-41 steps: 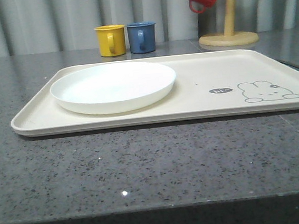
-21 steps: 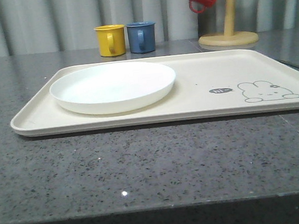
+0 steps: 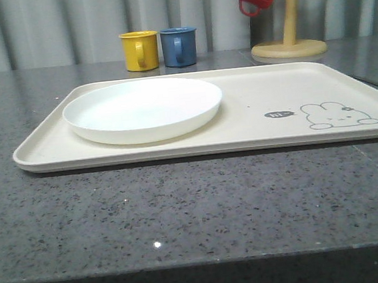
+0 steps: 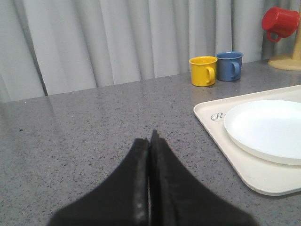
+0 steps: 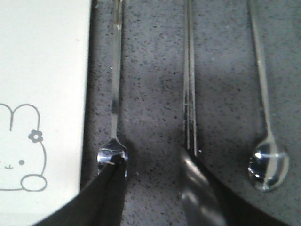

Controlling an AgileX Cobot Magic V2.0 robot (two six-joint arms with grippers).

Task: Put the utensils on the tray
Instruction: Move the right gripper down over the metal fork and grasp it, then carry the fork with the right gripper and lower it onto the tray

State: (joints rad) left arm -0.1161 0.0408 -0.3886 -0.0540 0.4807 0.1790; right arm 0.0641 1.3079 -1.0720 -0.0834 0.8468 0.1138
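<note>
Still, the tray (image 3: 255, 132) and white plate (image 3: 143, 109) sit unmoved, unchanged.

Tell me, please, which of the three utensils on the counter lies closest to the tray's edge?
The fork does: it lies right beside the tray, next to the rabbit drawing. The chopsticks come next, and the spoon lies farthest away.
</note>
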